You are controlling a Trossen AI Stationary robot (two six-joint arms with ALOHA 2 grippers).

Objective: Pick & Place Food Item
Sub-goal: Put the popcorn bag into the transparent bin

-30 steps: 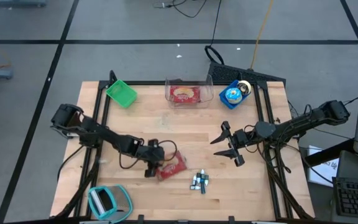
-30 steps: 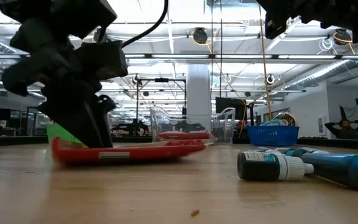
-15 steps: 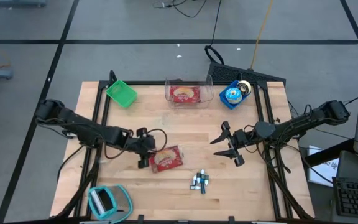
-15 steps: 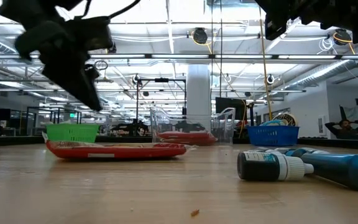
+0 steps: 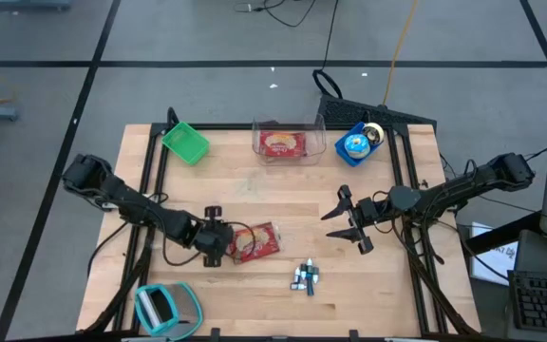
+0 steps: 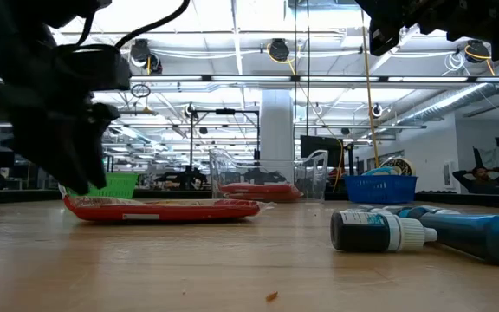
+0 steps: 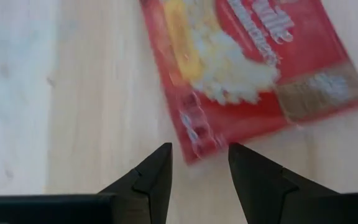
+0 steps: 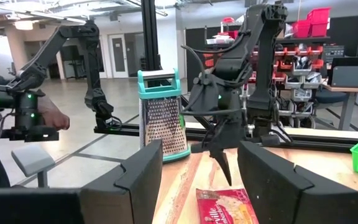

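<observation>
- My left gripper point(image 7: 197, 163) hangs with its fingers point(image 7: 151, 171) spread and empty, tips poised just off the near edge of the red food packet point(image 7: 247, 68), not touching it.
- The red food packet lies flat on the bench point(image 5: 283, 199), its printed face up, in the gap between my two arms and well short of the clear tub point(image 5: 288, 141) at the bench's far edge.
- Relative to the packet: a cluster of small bottles point(image 5: 305, 277) lies just beside it toward my right arm, a green basket point(image 5: 186, 142) sits well off at the far left corner, a blue basket point(image 5: 355, 144) stands next to the clear tub, and a teal grater point(image 5: 164, 309) lies at the near edge in front of my left arm.
- My right gripper point(image 5: 348, 224) waits above the bench, well apart from the packet on its other side, fingers spread and holding nothing.
- I judge the step in hand to be the approach for the pick; nothing has been lifted yet.
- Next I would need to lower the left fingers astride the packet's edge and close on it; the flat, slick wrapper may slide instead of lifting.
</observation>
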